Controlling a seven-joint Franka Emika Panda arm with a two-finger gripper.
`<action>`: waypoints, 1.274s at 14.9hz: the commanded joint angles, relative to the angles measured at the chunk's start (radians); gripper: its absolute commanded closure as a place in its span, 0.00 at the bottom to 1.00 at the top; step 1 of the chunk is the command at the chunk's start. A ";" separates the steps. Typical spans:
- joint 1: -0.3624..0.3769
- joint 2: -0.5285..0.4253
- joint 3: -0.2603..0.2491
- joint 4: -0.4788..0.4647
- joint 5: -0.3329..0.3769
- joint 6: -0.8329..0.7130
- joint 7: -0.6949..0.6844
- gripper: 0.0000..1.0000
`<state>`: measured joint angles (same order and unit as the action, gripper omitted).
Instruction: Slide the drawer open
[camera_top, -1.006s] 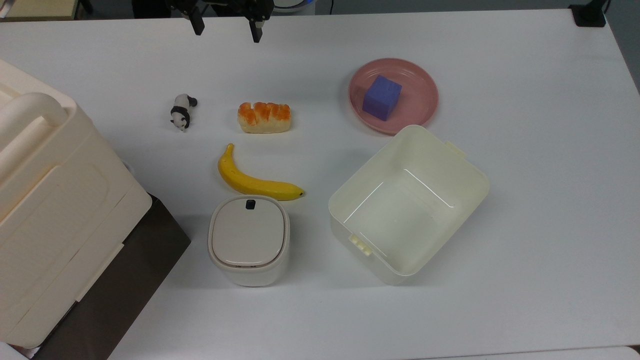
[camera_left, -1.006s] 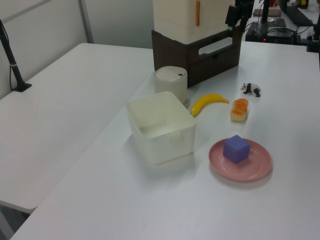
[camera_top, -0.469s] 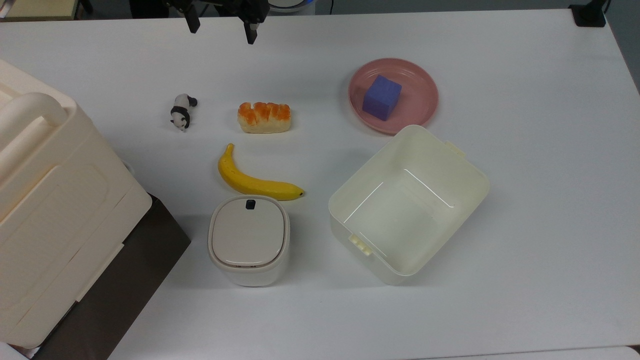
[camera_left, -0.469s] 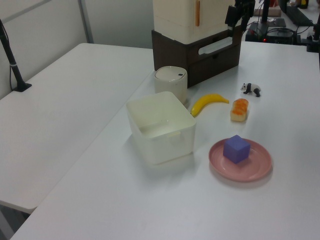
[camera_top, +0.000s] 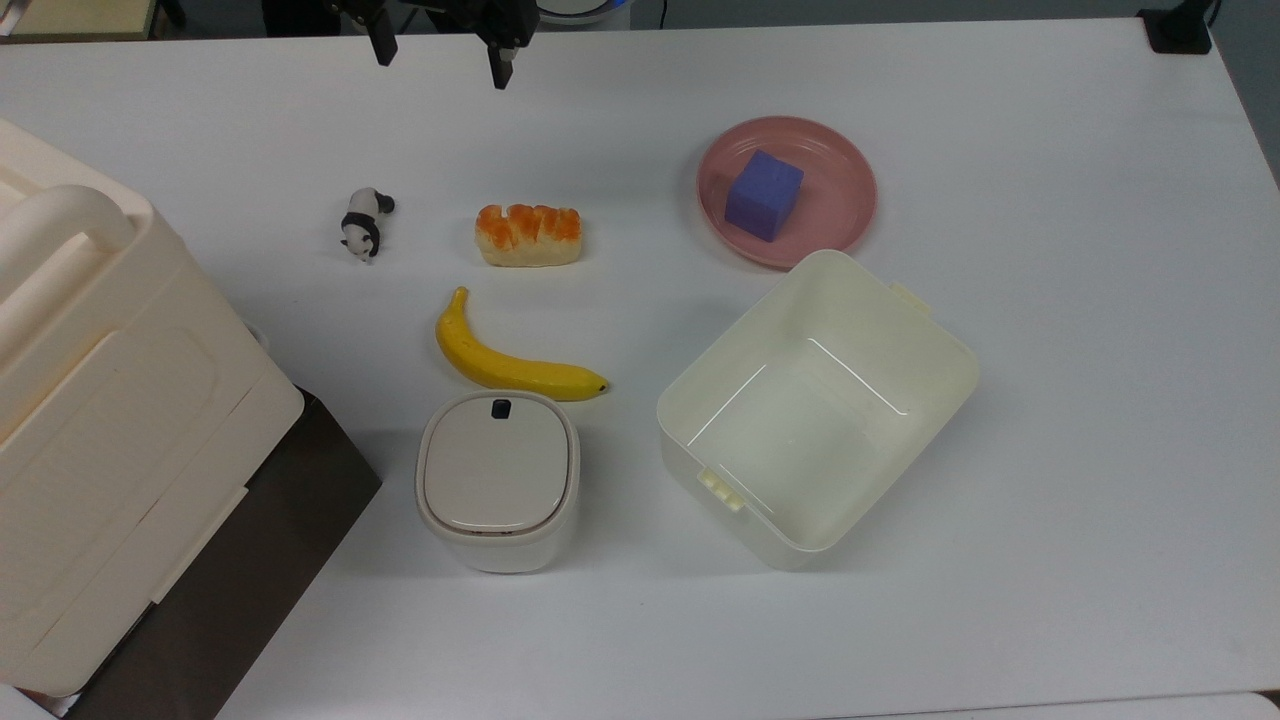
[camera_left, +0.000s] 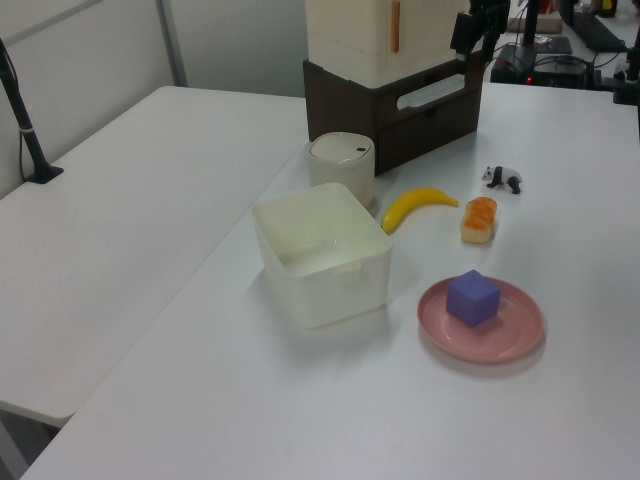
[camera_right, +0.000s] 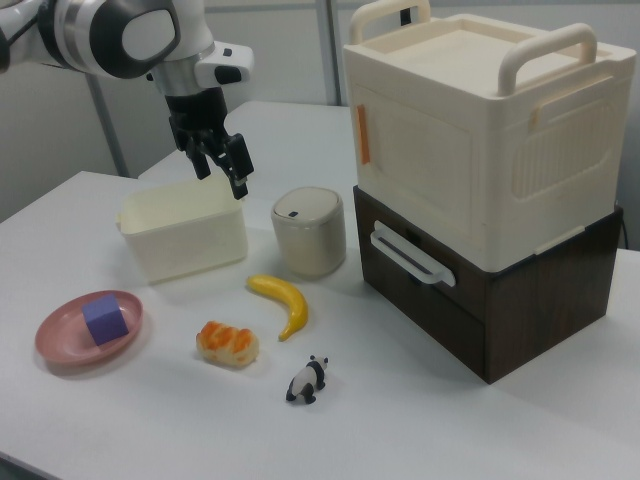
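- The drawer (camera_right: 420, 285) is shut: its dark brown front sits flush with the dark cabinet (camera_right: 520, 300), and the white loop handle (camera_right: 405, 255) has nothing on it. Judging by this, the task has not begun; the whole reach, grasp and pull are left.
- The drawer is the upper one in the dark cabinet, which stands under a big cream box (camera_right: 480, 120). In the right view it is at the right, with the handle facing toward the right view's left.
- The claw (camera_right: 218, 160) hangs in the air with nothing between its two fingers, which stand well apart. In the top view they show as two dark prongs at the upper edge, with bare table between them.
- In the right view the claw is well apart from the handle, toward the right view's left and higher up, above the cream bin (camera_right: 183, 235).
- A small lidded pot (camera_right: 308, 232) stands near the drawer front, between claw and handle in the right view. A banana (camera_right: 282, 302), a bread roll (camera_right: 228, 343) and a toy panda (camera_right: 305, 381) lie on the table (camera_right: 150, 420) before the cabinet.
- A pink plate (camera_right: 60, 345) with a blue cube (camera_right: 105, 318) sits far from the drawer.
- My reading: the claw must travel toward the handle and come down to its level, steering clear of the pot.
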<state>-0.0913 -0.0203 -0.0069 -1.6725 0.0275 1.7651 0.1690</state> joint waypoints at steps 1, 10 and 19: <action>-0.001 -0.012 0.019 -0.003 -0.024 -0.024 0.023 0.00; -0.039 0.022 0.021 -0.035 -0.191 -0.026 -0.132 0.00; -0.151 0.091 -0.002 -0.021 -0.210 -0.013 -1.199 0.00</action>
<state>-0.2297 0.0513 -0.0026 -1.7012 -0.1667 1.7614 -0.7684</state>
